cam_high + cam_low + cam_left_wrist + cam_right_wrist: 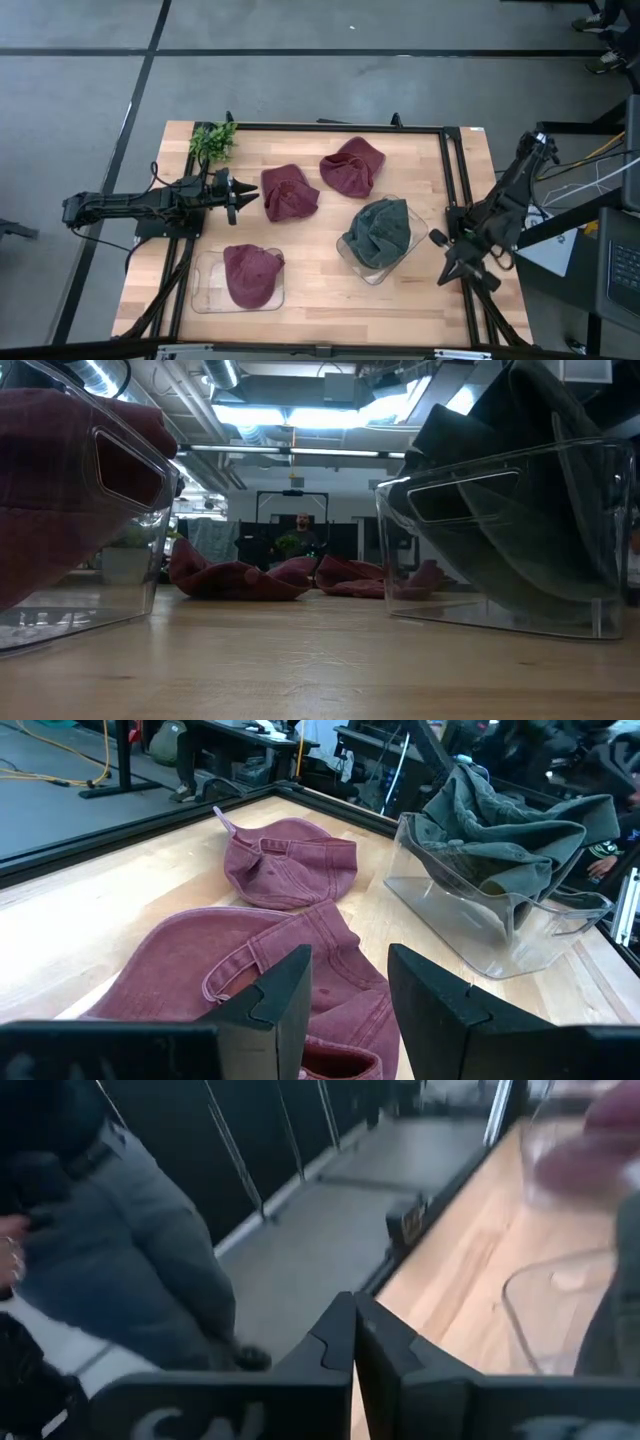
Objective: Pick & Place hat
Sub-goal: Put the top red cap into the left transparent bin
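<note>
Maroon cloth is your target: the nearest loose hat point(289, 192) lies on the tabletop point(320, 290) just ahead of the left claw point(243, 197), whose fingers stand apart with nothing between them. In the left wrist view they frame the hat's crown.

Risk, as I judge it: if you clench on the thin strap or a single fold, the hat may dangle, slip out on the lift, or drag across the wood. Soft fabric could also snag on a bin rim when you set it down.

Your right claw point(450, 270) waits clenched and empty, above the tabletop's right side.

Count: four hats, three maroon and one grey-green. Two maroon ones lie loose, the second hat point(352, 166) farther back. Two clear bins: the left bin point(200, 298) holds a maroon hat point(250, 274), the right bin point(422, 238) holds the grey-green hat point(380, 231). One small plant point(212, 140) stands at the back left corner.
</note>
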Tool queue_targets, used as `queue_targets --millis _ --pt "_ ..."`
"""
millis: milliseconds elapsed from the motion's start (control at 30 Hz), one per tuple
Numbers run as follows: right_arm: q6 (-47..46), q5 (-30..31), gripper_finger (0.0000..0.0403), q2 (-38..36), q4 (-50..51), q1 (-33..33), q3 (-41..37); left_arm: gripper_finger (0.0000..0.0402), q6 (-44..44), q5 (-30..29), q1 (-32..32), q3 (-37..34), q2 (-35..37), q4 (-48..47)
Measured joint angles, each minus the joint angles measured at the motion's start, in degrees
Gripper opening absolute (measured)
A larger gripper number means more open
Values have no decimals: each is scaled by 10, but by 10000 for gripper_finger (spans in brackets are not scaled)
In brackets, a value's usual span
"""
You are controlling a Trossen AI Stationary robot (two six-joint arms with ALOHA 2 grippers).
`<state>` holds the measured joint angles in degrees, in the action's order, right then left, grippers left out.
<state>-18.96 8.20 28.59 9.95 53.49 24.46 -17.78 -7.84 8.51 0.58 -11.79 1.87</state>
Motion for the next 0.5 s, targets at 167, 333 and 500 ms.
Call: queue_targets --millis 167,333,500 --pt "28 12 6 -80 -62 0 -66 130 0 0 0 0 0 0" --pt "48 2 6 -131 -155 0 -132 130 0 0 0 0 0 0" --pt "47 -26 6 -159 -173 0 -164 130 0 0 0 0 0 0"
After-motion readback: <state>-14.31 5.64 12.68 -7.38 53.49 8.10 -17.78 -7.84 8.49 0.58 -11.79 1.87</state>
